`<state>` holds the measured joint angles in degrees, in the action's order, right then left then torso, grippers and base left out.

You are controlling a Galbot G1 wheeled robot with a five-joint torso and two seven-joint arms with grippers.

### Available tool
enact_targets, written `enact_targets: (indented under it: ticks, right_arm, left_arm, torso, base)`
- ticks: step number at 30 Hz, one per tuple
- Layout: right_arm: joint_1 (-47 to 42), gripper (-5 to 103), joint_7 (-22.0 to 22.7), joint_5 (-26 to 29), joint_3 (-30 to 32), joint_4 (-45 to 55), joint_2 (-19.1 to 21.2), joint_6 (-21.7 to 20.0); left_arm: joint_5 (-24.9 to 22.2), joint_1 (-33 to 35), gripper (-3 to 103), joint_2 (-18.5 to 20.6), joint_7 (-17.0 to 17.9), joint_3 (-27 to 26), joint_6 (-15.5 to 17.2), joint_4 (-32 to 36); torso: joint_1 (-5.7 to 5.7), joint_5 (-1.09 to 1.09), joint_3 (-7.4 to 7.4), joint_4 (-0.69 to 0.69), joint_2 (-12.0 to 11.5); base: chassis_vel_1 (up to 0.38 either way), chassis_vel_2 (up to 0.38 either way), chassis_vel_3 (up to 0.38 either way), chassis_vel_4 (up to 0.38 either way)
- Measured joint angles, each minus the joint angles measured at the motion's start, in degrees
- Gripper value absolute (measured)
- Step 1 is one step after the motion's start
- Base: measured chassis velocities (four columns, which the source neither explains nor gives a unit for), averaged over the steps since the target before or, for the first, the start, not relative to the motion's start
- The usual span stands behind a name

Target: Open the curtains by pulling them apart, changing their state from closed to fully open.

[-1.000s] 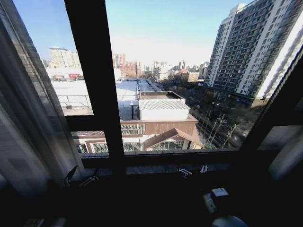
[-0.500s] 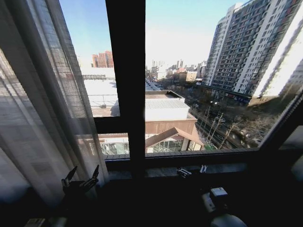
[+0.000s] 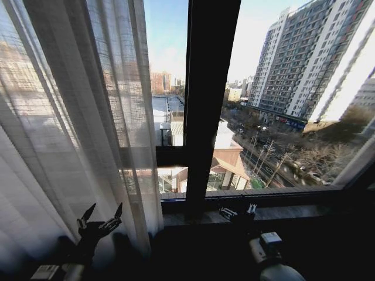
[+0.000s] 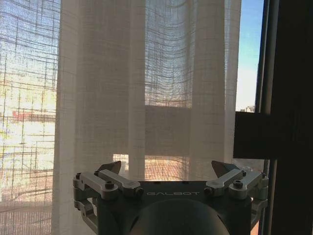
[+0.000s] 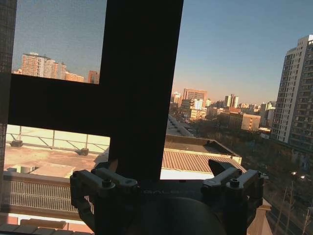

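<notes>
The left gripper (image 3: pixel 99 215) hangs low on the left of the head view with its jaws spread apart and nothing between them, the two dark fingertips (image 3: pixel 88 212) pointing up toward the fabric. In the left wrist view the same gripper (image 4: pixel 168 169) faces the cloth squarely, jaws released, with the pleats filling the gap beyond the tips; whether the tips actually touch the fabric cannot be told.

The right gripper (image 3: pixel 237 212) sits low and right of centre, near the window sill (image 3: pixel 281 212), also with its jaws parted and holding nothing. From its own wrist camera the right gripper (image 5: pixel 164 171) looks out at the dark window frame post (image 5: pixel 142 88) and its crossbar, with rooftops and a tall apartment block (image 5: pixel 296 93) beyond the glass.

The curtains (image 3: pixel 76 129) show as one sheer white pleated panel covering the left part of the window, its inner edge falling just left of the dark upright window frame (image 3: pixel 208 105). Up close the curtains (image 4: pixel 146 93) are a loose translucent weave, lit from behind, with the frame's crossbar shadowed through them. The panes to the right of the post are uncovered, giving a clear look at the street and buildings.
</notes>
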<state>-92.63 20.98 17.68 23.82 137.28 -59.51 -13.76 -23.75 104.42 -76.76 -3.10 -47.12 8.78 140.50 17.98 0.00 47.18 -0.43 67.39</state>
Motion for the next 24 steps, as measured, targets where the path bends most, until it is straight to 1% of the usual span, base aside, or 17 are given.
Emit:
enact_targets:
  ticks: [2, 3, 5, 7, 8, 10, 11, 12, 13, 14, 16, 18, 19, 21, 24]
  right_arm:
    - [-0.38, 100, 0.07, -0.16, 0.07, 0.00, 0.01, 0.08]
    - [-0.38, 100, 0.07, -0.16, 0.07, 0.00, 0.01, 0.08]
    - [-0.81, 100, 0.14, -0.51, 0.20, 0.00, 0.00, 0.24]
    - [-1.53, 100, 0.18, -1.20, 0.35, -0.02, -0.18, 0.76]
    - [-1.53, 100, 0.18, -1.20, 0.35, -0.02, -0.18, 0.76]
    - [-2.06, 100, 0.23, -1.61, 0.57, -0.03, -0.38, 1.14]
    - [-2.50, 100, 0.27, -1.76, 0.84, -0.02, -0.45, 1.27]
    - [-2.50, 100, 0.27, -1.76, 0.84, -0.02, -0.45, 1.27]
    - [-2.54, 100, 0.27, -1.79, 0.89, -0.01, -0.40, 1.28]
    - [-2.51, 100, 0.27, -1.86, 0.86, -0.10, -0.07, 1.30]
    - [-2.50, 100, 0.27, -1.89, 0.83, -0.15, 0.03, 1.30]
    - [-2.34, 100, 0.27, -2.06, 0.16, -0.68, 0.73, 1.30]
    - [-2.30, 100, 0.29, -2.08, 0.05, -0.80, 0.83, 1.30]
    - [-2.36, 100, 0.43, -2.15, 0.06, -0.85, 0.83, 1.30]
    - [-2.90, 100, 1.24, -2.45, 0.41, -0.87, 0.23, 1.42]
  left_arm:
    - [-0.39, -1.75, 100, 2.14, 0.93, 1.16, 2.01, -0.37]
    - [-0.39, -1.75, 100, 2.14, 0.93, 1.16, 2.01, -0.37]
    - [-1.48, -3.66, 100, 4.31, 1.72, 2.00, 3.51, -0.91]
    - [-3.34, -5.78, 100, 7.09, 3.64, 3.25, 4.75, -1.60]
    - [-3.34, -5.78, 100, 7.09, 3.64, 3.25, 4.75, -1.60]
    - [-5.09, -7.97, 100, 9.46, 6.02, 4.65, 5.17, -2.64]
    - [-6.45, -10.10, 100, 11.63, 8.12, 5.83, 5.26, -4.06]
    - [-6.45, -10.10, 100, 11.63, 8.12, 5.83, 5.26, -4.06]
    - [-6.82, -11.00, 100, 12.48, 8.83, 6.17, 5.27, -4.78]
    - [-7.10, -12.22, 100, 13.57, 9.44, 6.35, 5.25, -6.12]
    - [-7.12, -12.36, 100, 13.68, 9.46, 6.36, 5.25, -6.30]
    - [-7.26, -14.16, 100, 14.57, 9.87, 6.64, 5.14, -8.29]
    - [-7.26, -14.68, 100, 14.76, 10.00, 7.20, 5.14, -8.63]
    - [-7.27, -15.36, 100, 15.08, 9.99, 8.12, 5.18, -8.88]
    - [-7.25, -17.09, 100, 16.08, 10.74, 11.46, 5.59, -9.67]
  torso:
    - [-0.01, 0.06, 0.00, -0.02, 0.00]
    - [-0.01, 0.06, 0.00, -0.02, 0.00]
    - [-0.01, 0.06, 0.01, -0.02, 0.00]
    - [0.00, 0.04, 0.01, 0.00, -0.01]
    - [0.00, 0.04, 0.01, 0.00, -0.01]
    - [0.00, 0.02, 0.01, 0.00, -0.01]
    - [0.00, -0.03, 0.01, -0.01, 0.00]
    - [0.00, -0.03, 0.01, -0.01, 0.00]
    - [0.01, -0.05, 0.01, -0.03, -0.01]
    - [0.01, -0.04, 0.01, -0.02, 0.00]
    - [0.01, -0.04, 0.01, -0.01, -0.01]
    - [0.01, 0.00, 0.01, 0.00, -0.01]
    - [0.01, 0.02, 0.01, 0.02, -0.01]
    - [0.01, 0.03, 0.01, 0.01, -0.01]
    - [0.01, 0.01, 0.01, -0.01, -0.01]
  base:
    - [-0.006, -0.028, 0.008, 0.013]
    - [-0.012, -0.055, 0.016, 0.026]
    - [-0.025, -0.064, 0.022, 0.084]
    - [-0.030, -0.031, 0.053, 0.036]
    - [-0.023, -0.031, 0.053, 0.019]
    - [0.000, 0.000, 0.000, 0.000]
    - [0.000, 0.000, 0.000, 0.000]
    - [0.000, 0.000, 0.000, 0.000]
    - [0.000, 0.000, 0.000, 0.000]
    - [0.000, 0.000, 0.000, 0.000]
    - [0.000, 0.000, 0.000, 0.000]
    - [0.000, 0.000, 0.000, 0.000]
    - [0.000, 0.000, 0.000, 0.000]
    - [0.000, 0.000, 0.000, 0.000]
    - [0.000, 0.000, 0.000, 0.000]
